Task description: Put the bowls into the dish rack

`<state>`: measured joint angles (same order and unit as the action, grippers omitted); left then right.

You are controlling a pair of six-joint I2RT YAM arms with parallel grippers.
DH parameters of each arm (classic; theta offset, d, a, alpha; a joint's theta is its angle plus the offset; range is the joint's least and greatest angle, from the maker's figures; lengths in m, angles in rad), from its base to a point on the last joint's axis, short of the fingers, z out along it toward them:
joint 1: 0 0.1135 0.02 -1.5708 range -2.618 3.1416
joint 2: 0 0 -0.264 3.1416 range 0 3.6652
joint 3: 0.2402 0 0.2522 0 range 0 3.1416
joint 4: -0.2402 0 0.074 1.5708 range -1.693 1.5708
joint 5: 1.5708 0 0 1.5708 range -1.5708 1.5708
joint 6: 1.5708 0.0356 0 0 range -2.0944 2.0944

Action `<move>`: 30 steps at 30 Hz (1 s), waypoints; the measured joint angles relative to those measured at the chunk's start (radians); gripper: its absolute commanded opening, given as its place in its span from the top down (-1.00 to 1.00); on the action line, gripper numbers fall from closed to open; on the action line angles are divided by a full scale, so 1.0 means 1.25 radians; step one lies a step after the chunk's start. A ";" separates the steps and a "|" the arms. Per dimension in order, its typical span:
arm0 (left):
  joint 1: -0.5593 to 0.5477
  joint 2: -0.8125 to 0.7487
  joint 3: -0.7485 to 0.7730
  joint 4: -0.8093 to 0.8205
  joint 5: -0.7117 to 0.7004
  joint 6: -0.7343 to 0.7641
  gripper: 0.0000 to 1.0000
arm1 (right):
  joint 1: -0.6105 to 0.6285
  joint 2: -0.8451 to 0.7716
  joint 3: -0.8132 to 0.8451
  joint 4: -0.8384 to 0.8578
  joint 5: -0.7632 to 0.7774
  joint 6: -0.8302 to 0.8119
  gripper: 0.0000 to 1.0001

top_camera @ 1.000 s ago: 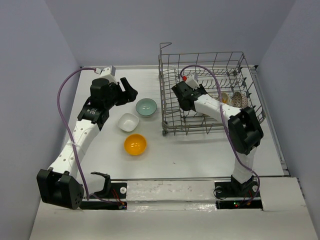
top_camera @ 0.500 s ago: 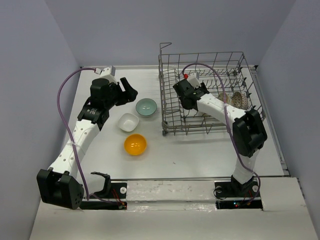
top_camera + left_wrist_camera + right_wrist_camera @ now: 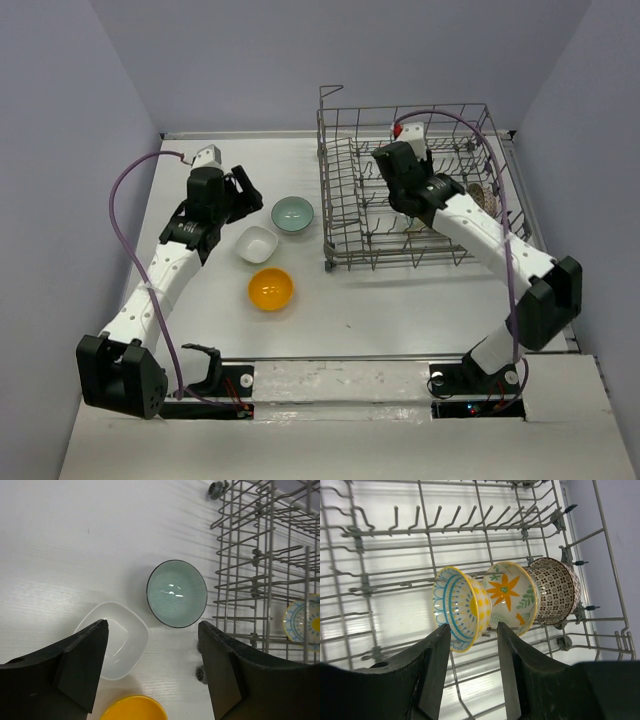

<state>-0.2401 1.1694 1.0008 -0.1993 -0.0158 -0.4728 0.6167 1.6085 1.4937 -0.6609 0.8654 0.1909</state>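
a glossy orange-yellow round bowl [image 3: 270, 289] sits nearest, a white squarish bowl [image 3: 256, 244] just beyond it and a pale teal round bowl [image 3: 292, 213] past that, all outside the rack. the left gripper [image 3: 152, 626] hovers over them, fingers spread wide, empty. inside the tall grey wire dish rack [image 3: 340, 215] a blue-and-yellow patterned bowl [image 3: 461, 608], a yellow-flower bowl [image 3: 510, 596] and a brown-patterned bowl [image 3: 554, 591] stand on edge, side by side – the right gripper [image 3: 472, 630] above them, parted, holding nothing.

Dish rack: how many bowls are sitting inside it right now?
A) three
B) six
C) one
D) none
A: the right wrist view shows three standing on edge in the dish rack: a blue-and-yellow bowl, a flower bowl and a brown-patterned bowl.
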 measured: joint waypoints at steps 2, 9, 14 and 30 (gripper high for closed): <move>0.002 0.000 -0.022 -0.006 -0.028 -0.010 -0.62 | 0.000 -0.063 -0.015 0.009 -0.031 0.011 0.03; 0.006 0.037 -0.071 -0.021 -0.047 -0.036 -0.54 | 0.000 -0.306 -0.073 0.073 -0.190 0.056 -0.01; 0.007 0.067 -0.087 -0.010 -0.016 -0.048 -0.47 | 0.000 -0.371 -0.105 0.096 -0.260 0.076 -0.01; 0.005 0.320 0.083 -0.016 0.059 -0.049 -0.29 | 0.000 -0.375 -0.141 0.109 -0.320 0.084 -0.02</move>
<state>-0.2340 1.5700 1.1046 -0.2199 0.0574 -0.5335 0.6167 1.1397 1.3170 -0.5247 0.4648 0.2958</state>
